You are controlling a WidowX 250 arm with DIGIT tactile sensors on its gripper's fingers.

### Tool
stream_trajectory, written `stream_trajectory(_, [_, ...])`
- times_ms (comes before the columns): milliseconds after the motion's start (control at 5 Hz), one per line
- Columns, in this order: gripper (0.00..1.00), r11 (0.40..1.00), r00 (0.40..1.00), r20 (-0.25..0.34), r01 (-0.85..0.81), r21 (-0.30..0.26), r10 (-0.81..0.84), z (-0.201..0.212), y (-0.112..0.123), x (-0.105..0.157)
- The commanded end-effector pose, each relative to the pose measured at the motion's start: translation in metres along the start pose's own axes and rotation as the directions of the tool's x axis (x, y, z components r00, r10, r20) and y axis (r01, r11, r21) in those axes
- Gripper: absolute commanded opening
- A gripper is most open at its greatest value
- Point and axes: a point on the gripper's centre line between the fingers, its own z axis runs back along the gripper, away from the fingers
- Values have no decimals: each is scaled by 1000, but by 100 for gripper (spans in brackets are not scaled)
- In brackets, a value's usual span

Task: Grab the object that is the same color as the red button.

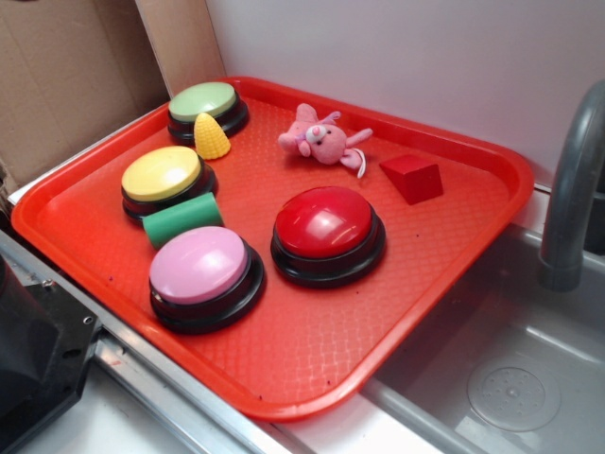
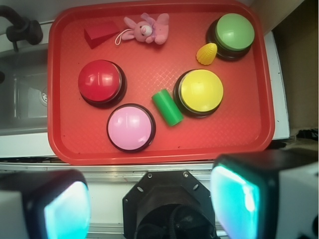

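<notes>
Red block is sitting at the tray's far edge, just beside the pink plush and apart from the red button; gripper is hanging wide open, holding nothing, well short of the tray; I'd be coming straight down over the slanted sides, dodging the plush's cord; wrist view is showing the spread fingers, exterior isn't, though it's showing the block's wedge shape better.

Glossy plastic red button, matt red block, textured plastic tray, plush fabric toy, smooth plastic sink
</notes>
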Motion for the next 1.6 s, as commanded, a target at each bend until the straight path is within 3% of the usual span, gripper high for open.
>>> stream_trajectory(0, [100,1000,1000,0,0,0,0,0,0,0])
stream_trajectory(200, [100,969,967,58,-247,-30,249,-13,-18,22])
stream_trajectory(400, [100,881,866,170,-470,-51,471,-29,-40,45])
stream_trajectory(600, [100,746,703,278,-661,-86,655,-54,-57,77])
stream_trajectory(800, [100,719,646,366,-687,-105,670,-88,-80,108])
stream_trajectory(1000, [100,703,626,377,-703,-105,682,-121,-87,137])
stream_trajectory(1400, [100,719,647,388,-693,-60,656,-176,-83,184])
